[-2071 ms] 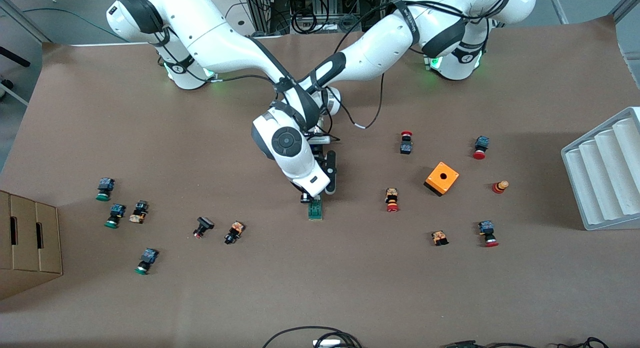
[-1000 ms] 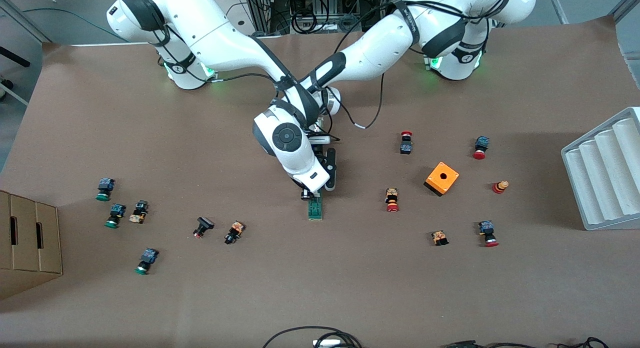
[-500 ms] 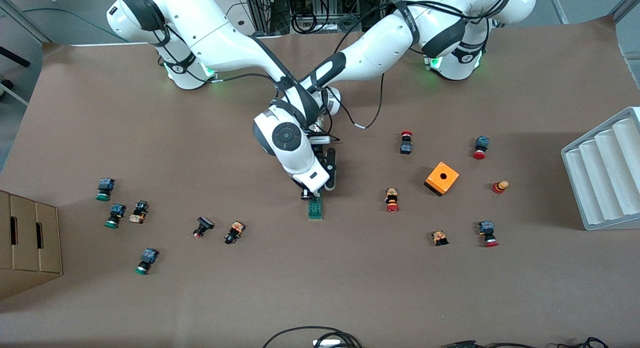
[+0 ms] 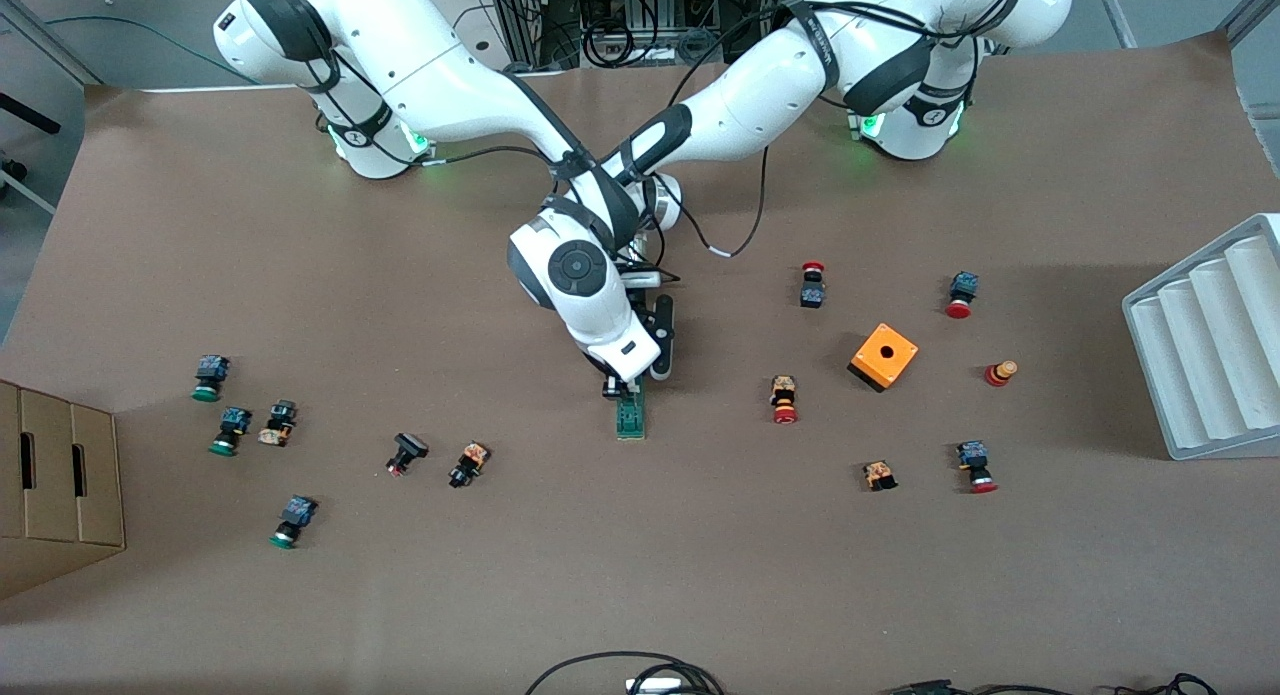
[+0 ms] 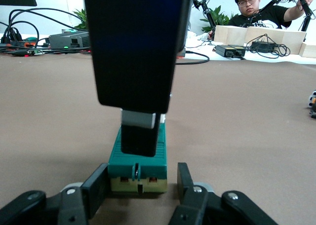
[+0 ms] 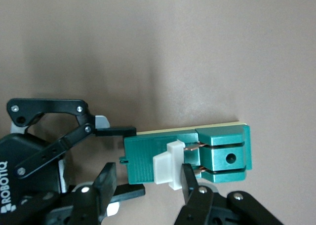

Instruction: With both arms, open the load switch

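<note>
The switch (image 4: 630,416) lies mid-table, with bare paper (image 4: 640,555) all around it. The left gripper (image 5: 143,185) is clamped on the end of the switch toward the bases. The right gripper (image 6: 148,178) has one finger against its white slider (image 6: 168,164).

Orange plastic cube w/ a hole (image 4: 884,356) sitting near red-capped push buttons (image 4: 783,399); green-capped buttons (image 4: 209,377) lying by cardboard box (image 4: 55,485); grey ribbed tray (image 4: 1207,338) resting at table edge.

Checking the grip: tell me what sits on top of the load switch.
On the load switch, the right gripper has one finger against its white sliding piece; the left gripper clamps the body's end. The underside is hidden.
</note>
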